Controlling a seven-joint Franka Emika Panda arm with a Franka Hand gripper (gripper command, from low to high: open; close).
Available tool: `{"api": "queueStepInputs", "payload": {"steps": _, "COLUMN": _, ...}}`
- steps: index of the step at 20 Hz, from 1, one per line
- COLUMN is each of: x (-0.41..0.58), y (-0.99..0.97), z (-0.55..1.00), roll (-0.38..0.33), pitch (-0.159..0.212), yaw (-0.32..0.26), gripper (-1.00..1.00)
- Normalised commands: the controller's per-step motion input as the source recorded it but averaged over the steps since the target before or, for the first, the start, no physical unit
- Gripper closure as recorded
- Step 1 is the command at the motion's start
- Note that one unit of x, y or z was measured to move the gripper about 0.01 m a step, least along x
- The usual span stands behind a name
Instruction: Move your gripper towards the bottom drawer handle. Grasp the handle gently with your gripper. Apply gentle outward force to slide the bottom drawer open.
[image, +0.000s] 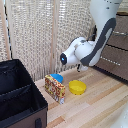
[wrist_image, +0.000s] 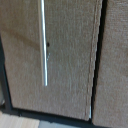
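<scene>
In the wrist view a thin silver bar, the bottom drawer handle (wrist_image: 43, 42), runs along the dark brown bottom drawer front (wrist_image: 70, 60), close in front of the camera. A dark gap separates it from the other drawer (wrist_image: 116, 60). My gripper's fingers show in neither view. In the exterior view the white arm (image: 95, 42) reaches toward the dresser at the exterior view's right, and the hand is hidden behind the forearm. The bottom drawer (image: 116, 65) looks shut, its handle (image: 111, 61) a faint light line.
On the wooden floor (image: 95, 105) lie a yellow bowl (image: 77, 87), a patterned box (image: 55, 89) and a blue object (image: 57, 77) behind it. A big black fabric case (image: 20, 97) stands at the exterior view's left. A woven screen (image: 45, 30) stands behind.
</scene>
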Motion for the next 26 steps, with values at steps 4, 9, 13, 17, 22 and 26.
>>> {"api": "queueStepInputs", "payload": {"steps": 4, "x": 0.001, "y": -0.55, "z": -0.12, "roll": -0.142, "pitch": -0.016, "yaw": 0.086, "gripper": -1.0}}
{"api": "queueStepInputs", "payload": {"steps": 9, "x": 0.027, "y": -0.46, "z": -0.3, "roll": -0.087, "pitch": 0.0, "yaw": 0.076, "gripper": -1.0}}
{"api": "queueStepInputs", "payload": {"steps": 13, "x": 0.043, "y": -0.44, "z": -0.28, "roll": -0.057, "pitch": 0.006, "yaw": 0.021, "gripper": -1.0}}
{"api": "queueStepInputs", "payload": {"steps": 17, "x": 0.0, "y": -0.36, "z": -0.01, "roll": -0.103, "pitch": 0.0, "yaw": -0.009, "gripper": -1.0}}
{"api": "queueStepInputs", "payload": {"steps": 22, "x": 0.022, "y": -0.42, "z": 0.07, "roll": -0.065, "pitch": 0.003, "yaw": -0.026, "gripper": -1.0}}
{"api": "queueStepInputs", "payload": {"steps": 26, "x": 0.129, "y": -0.57, "z": 0.08, "roll": 0.011, "pitch": 0.03, "yaw": -0.001, "gripper": -1.0}}
